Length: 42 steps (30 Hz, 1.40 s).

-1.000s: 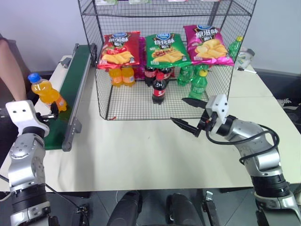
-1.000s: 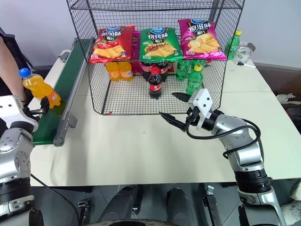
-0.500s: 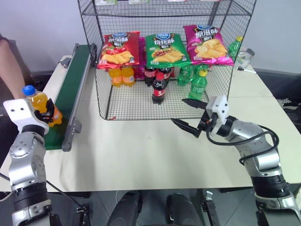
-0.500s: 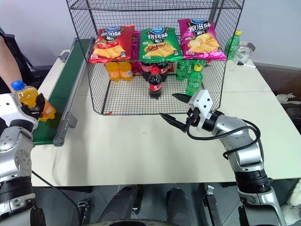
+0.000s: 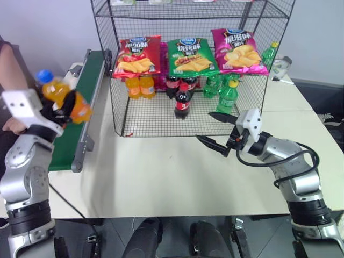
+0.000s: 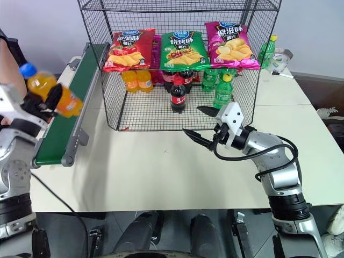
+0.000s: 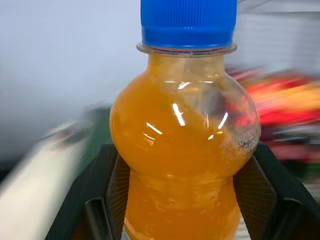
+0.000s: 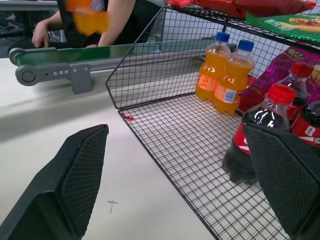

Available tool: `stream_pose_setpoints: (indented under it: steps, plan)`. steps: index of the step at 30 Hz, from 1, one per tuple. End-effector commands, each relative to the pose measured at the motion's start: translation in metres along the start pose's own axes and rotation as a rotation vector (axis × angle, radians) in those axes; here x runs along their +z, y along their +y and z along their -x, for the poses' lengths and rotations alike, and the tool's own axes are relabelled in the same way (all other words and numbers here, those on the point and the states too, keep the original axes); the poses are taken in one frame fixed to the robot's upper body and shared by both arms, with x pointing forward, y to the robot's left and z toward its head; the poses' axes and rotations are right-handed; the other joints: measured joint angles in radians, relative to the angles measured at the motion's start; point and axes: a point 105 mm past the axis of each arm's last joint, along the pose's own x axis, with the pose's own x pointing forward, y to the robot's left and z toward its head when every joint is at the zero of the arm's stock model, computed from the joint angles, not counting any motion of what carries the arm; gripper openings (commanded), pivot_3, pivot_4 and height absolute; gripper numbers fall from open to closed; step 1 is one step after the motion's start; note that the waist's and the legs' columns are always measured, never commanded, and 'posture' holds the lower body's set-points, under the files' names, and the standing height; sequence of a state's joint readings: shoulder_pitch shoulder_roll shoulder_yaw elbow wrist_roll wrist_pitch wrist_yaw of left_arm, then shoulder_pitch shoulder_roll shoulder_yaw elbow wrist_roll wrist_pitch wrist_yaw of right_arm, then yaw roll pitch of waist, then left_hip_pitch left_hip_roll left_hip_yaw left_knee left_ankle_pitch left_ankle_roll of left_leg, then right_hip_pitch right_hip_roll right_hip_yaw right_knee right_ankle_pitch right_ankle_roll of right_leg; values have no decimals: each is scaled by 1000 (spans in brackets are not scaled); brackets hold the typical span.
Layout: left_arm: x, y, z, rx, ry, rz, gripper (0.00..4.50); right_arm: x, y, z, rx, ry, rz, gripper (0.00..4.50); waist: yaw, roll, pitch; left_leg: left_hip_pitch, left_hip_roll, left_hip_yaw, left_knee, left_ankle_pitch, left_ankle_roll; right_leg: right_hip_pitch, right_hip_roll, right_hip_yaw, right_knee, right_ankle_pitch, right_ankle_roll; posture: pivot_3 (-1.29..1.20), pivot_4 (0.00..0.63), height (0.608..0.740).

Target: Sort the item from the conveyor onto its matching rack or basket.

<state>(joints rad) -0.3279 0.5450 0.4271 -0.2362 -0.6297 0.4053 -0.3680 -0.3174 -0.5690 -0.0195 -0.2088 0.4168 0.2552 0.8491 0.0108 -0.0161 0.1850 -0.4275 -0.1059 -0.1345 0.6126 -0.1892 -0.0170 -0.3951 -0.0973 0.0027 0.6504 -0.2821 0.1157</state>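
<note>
— Where is the orange soda bottle (image 5: 63,97) seen?

— It is held in the air above the conveyor (image 5: 77,110), tilted, with its blue cap toward the table's left edge. The left gripper (image 5: 58,107) is clenched around its body; in the left wrist view a black finger (image 7: 95,200) is pressed against each side.

— And the right gripper (image 5: 215,130)?

— Its jaws are spread wide and nothing is gripped. It is held above the white table (image 5: 177,177), just in front of the wire rack (image 5: 188,70).

— What is kept in the rack?

— On the bottom tier, two orange soda bottles (image 5: 138,86) are stood at the left, cola bottles (image 5: 181,99) in the middle, green bottles (image 5: 226,94) at the right. Chip bags (image 5: 188,56) are laid on the tier above. A person's arm (image 5: 13,80) is seen beyond the conveyor's left side.
</note>
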Motion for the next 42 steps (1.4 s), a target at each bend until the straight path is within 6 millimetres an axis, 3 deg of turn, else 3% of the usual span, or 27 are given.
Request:
stream_pose_setpoints:
  steps: [1, 6, 16, 24, 34, 38, 42]
  plan:
    - [2, -41, -9, -170, 6, 6, 2337, 15, -7, 8, -37, -37, 51, 4500, -4, 1, 0, 0, 0, 0, 0, 0, 0, 0, 0, 0, 0, 0, 0, 0, 150, 740]
    - [-36, -65, -30, -192, 87, -8, 2337, 15, -8, 12, -60, -33, 57, 4500, -4, 0, 0, 0, 1, 0, -1, 0, 0, -1, 1, 1, 2, 0, 0, 0, 150, 740]
    - [-108, -78, -81, -22, 107, -32, 2337, 17, -3, 16, -88, -33, 64, 4500, 3, 0, 0, -1, 0, 0, 0, 0, 0, -1, 0, 0, 1, 0, 0, 0, 150, 740]
    - [-131, -77, -108, 118, 101, -36, 2337, 19, -1, 16, -103, -33, 67, 4500, 0, -1, 0, -1, -1, 0, 1, 0, 0, -1, 1, -1, 2, 0, 1, 0, 150, 740]
    - [-145, -68, -109, 201, 133, -55, 2337, 21, -3, 20, -118, -25, 71, 4500, 1, -1, 0, -1, -1, 0, 1, 1, 0, -1, 2, -2, 3, 0, 1, 0, 150, 740]
    - [-149, -67, -106, 193, 144, -47, 4327, 19, -4, 22, -119, -20, 71, 4500, 0, -1, 0, 0, -1, 0, 2, 1, 0, -1, 2, -2, 4, 0, 1, 0, 150, 740]
    - [-147, -66, -104, 188, 122, -48, 4489, 17, -3, 22, -116, -18, 70, 4500, 0, -1, 0, 0, -1, 0, 2, 1, 0, -1, 2, -2, 4, 0, 1, 0, 150, 740]
